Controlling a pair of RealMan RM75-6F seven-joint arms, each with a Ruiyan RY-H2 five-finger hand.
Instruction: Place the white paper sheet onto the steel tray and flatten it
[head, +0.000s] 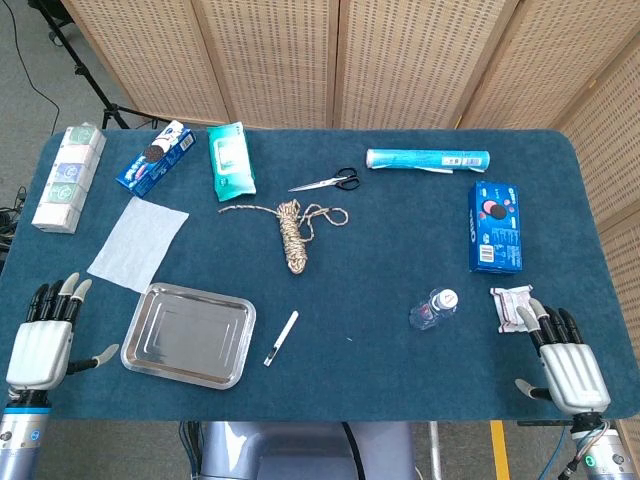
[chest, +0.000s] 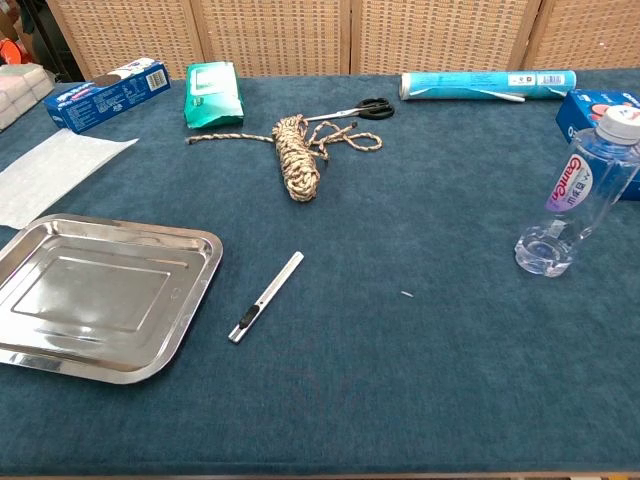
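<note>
From the head view, the whole blue tabletop (head: 400, 260) shows. The white paper sheet (head: 139, 243) lies flat near the left edge, just beyond the steel tray (head: 189, 335), which sits toward the front left corner with nothing in it; sheet and tray are close but apart. The left hand (head: 45, 340) rests at the front left corner, released, fingers apart and holding nothing. The right hand (head: 562, 355) rests at the front right corner, likewise released, its fingertips just short of a small white packet (head: 512, 304). A clear bottle (head: 434, 308) stands left of that packet. Along the far edge lie a white box (head: 69, 178), a blue cookie box (head: 155, 157), a teal wipes pack (head: 231, 160), scissors (head: 328, 182) and a teal roll (head: 428, 159); a second blue box (head: 495, 227) lies toward the right edge. A rope coil (head: 289, 229) and a slim utility knife (head: 281, 338) lie mid-table.

From the chest view, neither hand appears. The tray (chest: 190, 300) fills the lower left, the sheet (chest: 50, 170) touching the left frame edge behind it. The bottle (chest: 575, 195) stands upright with its label legible, and the knife (chest: 266, 297) lies right of the tray.
</note>
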